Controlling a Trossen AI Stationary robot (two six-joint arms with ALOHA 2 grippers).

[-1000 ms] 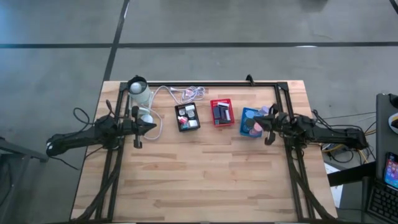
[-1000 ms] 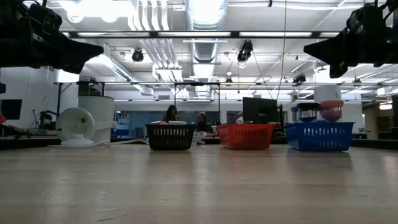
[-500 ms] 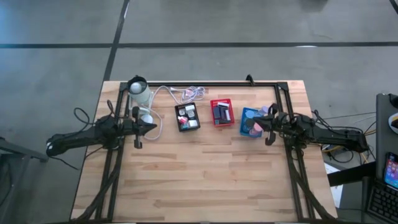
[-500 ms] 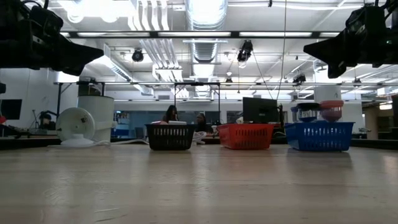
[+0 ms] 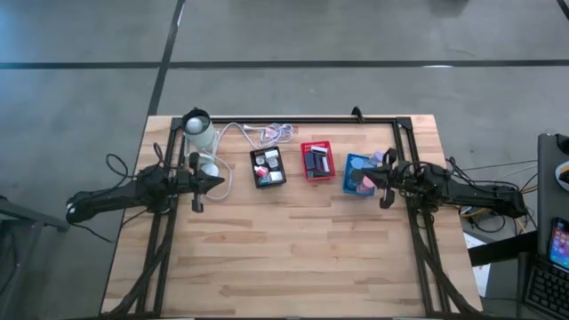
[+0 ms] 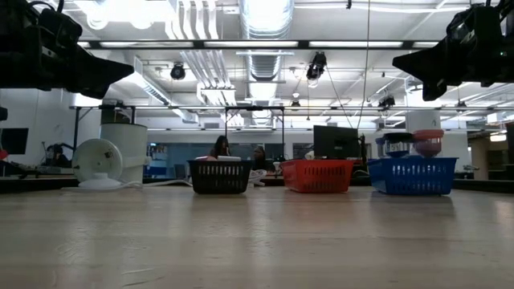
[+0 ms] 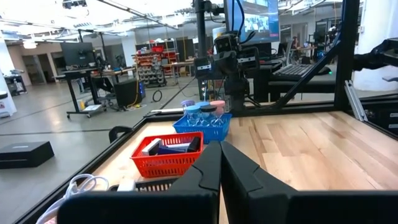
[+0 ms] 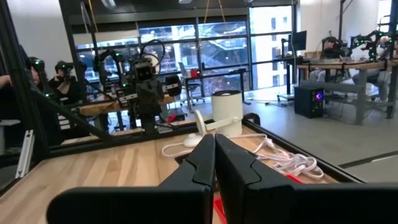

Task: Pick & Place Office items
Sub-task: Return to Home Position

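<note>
Aloft | left pincer, right pincer closed | dark rectangles: axis unclear

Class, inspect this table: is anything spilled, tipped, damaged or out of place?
Nothing stands out. The black tray, red tray and blue tray stand upright in a row with pieces inside; the left end effector and right end effector are shut.
</note>
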